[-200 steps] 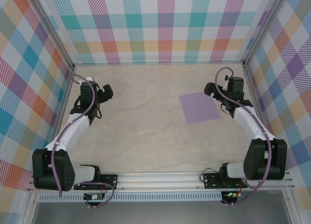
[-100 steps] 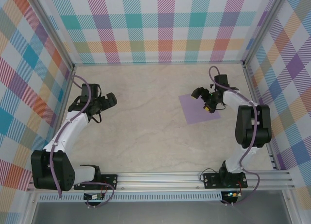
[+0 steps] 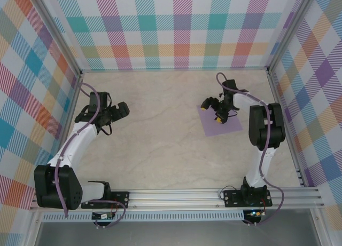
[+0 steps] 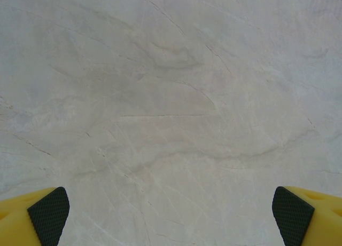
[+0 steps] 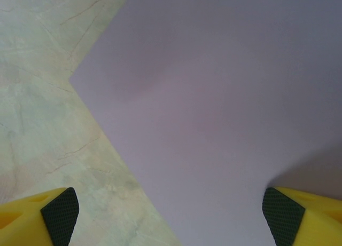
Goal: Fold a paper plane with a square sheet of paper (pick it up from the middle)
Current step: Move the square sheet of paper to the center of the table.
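One edge of the sheet (image 5: 214, 96) runs between spread right fingers (image 5: 283, 216).

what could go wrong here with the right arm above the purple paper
The open right gripper hangs near a corner of the flat lavender-purple square sheet of paper, one fingertip above the bare marble-patterned table; closing here may catch the edge, not the middle. The sheet lies flat, so the pads may slide over or crumple it. The open left gripper is far off and cannot steady it.
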